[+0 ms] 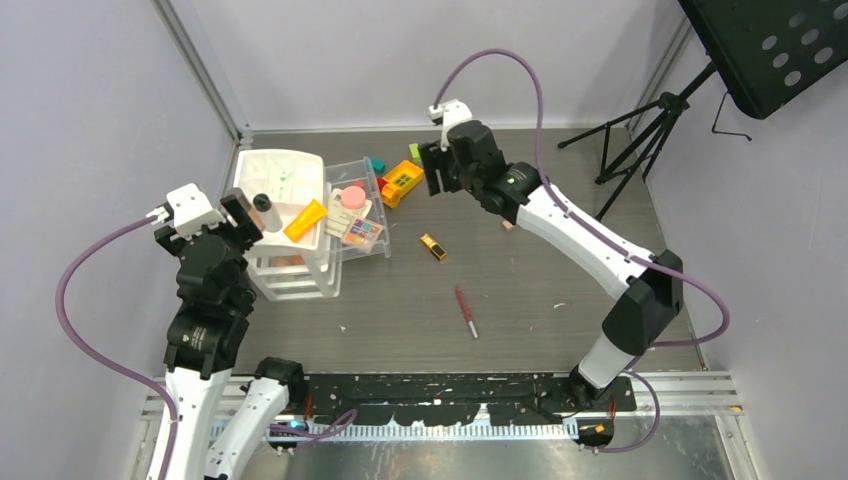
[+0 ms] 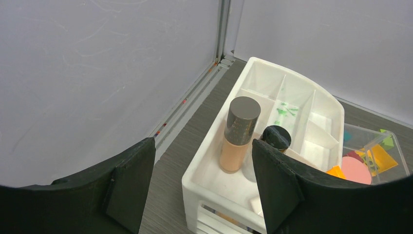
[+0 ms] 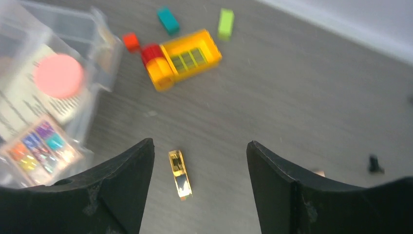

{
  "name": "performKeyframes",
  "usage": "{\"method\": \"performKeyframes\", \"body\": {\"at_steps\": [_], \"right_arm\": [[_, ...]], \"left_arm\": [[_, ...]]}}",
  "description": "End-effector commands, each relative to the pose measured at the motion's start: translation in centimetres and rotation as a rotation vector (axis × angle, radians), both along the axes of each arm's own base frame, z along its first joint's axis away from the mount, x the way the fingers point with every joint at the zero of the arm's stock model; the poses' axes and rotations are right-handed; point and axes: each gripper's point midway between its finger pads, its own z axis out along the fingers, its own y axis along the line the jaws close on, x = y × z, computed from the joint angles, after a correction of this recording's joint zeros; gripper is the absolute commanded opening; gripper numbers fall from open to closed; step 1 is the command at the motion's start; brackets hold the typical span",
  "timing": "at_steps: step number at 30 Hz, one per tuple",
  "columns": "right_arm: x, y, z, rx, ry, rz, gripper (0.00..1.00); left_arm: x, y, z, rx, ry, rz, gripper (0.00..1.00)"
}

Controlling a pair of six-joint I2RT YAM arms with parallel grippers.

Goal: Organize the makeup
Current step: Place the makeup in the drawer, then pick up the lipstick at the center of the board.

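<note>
A gold-black lipstick point(image 1: 433, 246) and a red pencil point(image 1: 466, 311) lie loose on the dark table. The white organizer point(image 1: 280, 170) holds a beige bottle point(image 2: 238, 141), a black-capped item point(image 2: 276, 137) and an orange tube point(image 1: 305, 220). The clear tray point(image 1: 372, 172) beside it holds a pink compact point(image 1: 353, 196) and an eyeshadow palette point(image 1: 362, 232). My left gripper point(image 2: 202, 180) hangs open over the organizer's near-left corner, holding nothing. My right gripper point(image 3: 199, 185) is open high above the table. The lipstick point(image 3: 180, 174) shows far below, between its fingers and nearer the left one.
A yellow-and-red toy brick point(image 3: 182, 59) and small teal, green and red blocks lie to the right of the clear tray's back end. A tripod stand point(image 1: 640, 135) stands at the back right. Grey walls close the left and back sides; the left wall point(image 2: 97, 73) runs close beside the organizer.
</note>
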Motion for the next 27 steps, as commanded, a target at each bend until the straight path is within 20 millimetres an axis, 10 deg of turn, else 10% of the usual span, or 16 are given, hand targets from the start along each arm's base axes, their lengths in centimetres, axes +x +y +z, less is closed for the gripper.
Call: {"method": "performKeyframes", "body": {"at_steps": [1, 15, 27], "right_arm": [[-2.7, -2.9, -3.5, 0.016, 0.178, -0.054, 0.72], [-4.6, 0.4, -16.3, -0.163, 0.527, 0.172, 0.61], [-3.9, 0.3, -22.2, -0.215, 0.559, 0.156, 0.59]], "left_arm": [[0.0, -0.1, 1.4, -0.007, -0.059, -0.006, 0.75], [0.1, -0.1, 1.4, -0.006, -0.055, -0.006, 0.75], [0.1, -0.1, 1.4, -0.006, -0.054, -0.006, 0.74]]}}
